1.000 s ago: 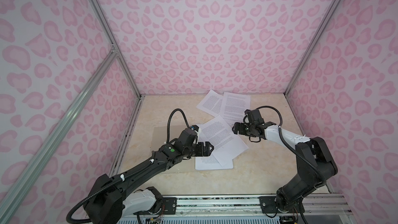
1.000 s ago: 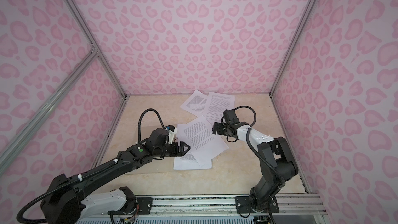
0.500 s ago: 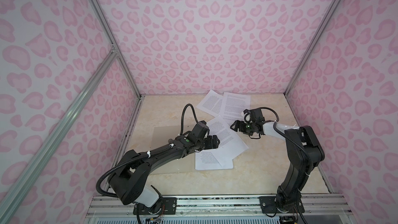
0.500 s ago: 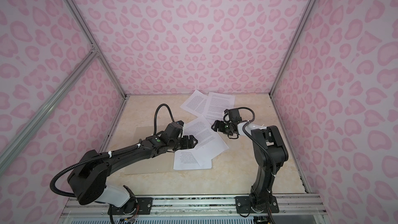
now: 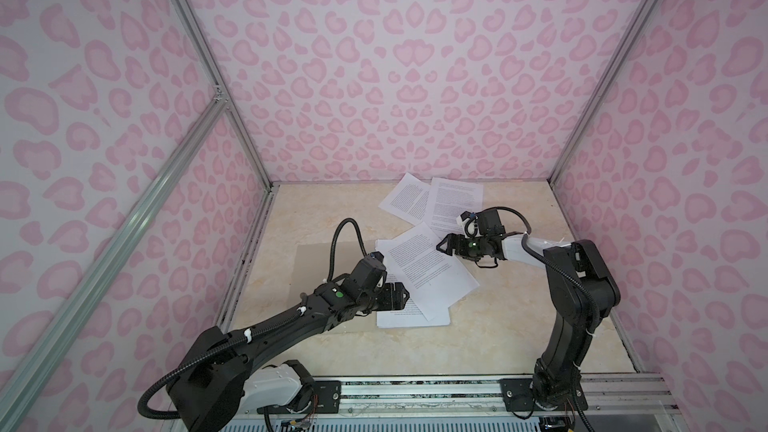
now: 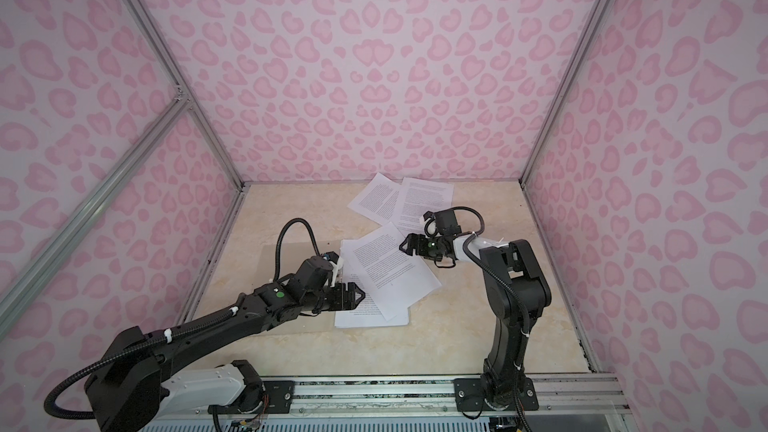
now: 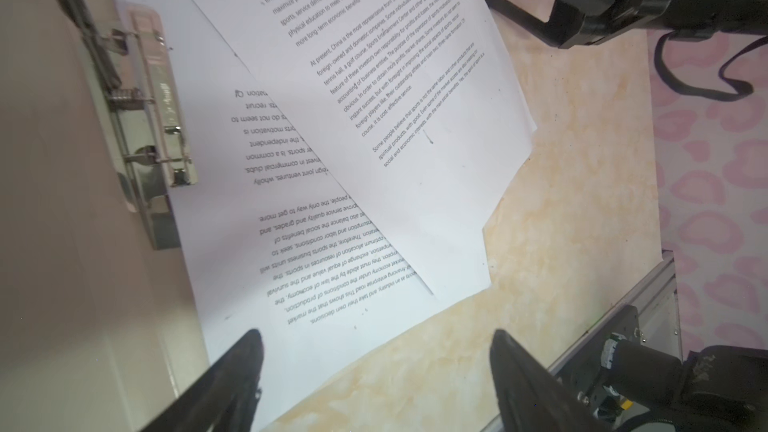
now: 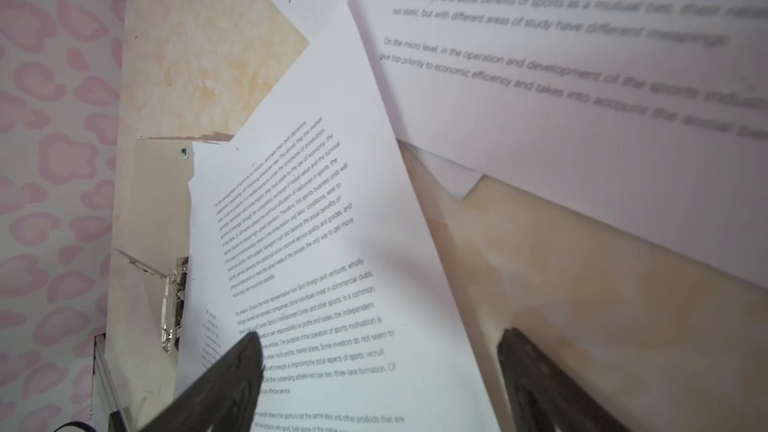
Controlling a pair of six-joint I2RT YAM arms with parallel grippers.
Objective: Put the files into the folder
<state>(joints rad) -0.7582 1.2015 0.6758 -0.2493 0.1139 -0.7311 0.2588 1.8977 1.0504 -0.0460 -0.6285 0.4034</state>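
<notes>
1. The folder lies open and flat on the worktop, centre-left in both top views. Its metal clip is seen along the spine in the left wrist view.
2. Two of the files overlap just beside that clip: a tilted sheet rests on an under sheet. Both run out over bare worktop toward the lower right. Whether a folder panel lies beneath them cannot be told.
3. The far sheets, two overlapping pages, lie well apart from the folder at upper centre, near the back wall.
4. The left jaws are spread wide and hold nothing; they are poised low over the near edge of the under sheet. The right jaws are also spread wide and empty, with one fingertip over the tilted sheet and the other over bare worktop.
5. The sheets are judged to be very light, thin and limp, lying flush to the surface. They are likely to slide readily over one another and over the smooth worktop, and to crease if pinched hard.
6. A flat sheet offers little to pinch, so a hold is best taken at a free corner or an overlapping edge. Otherwise the sheet could be pressed lightly and dragged toward the clip. The cardboard folder is judged stiffer, though it may be shifted by a push.
</notes>
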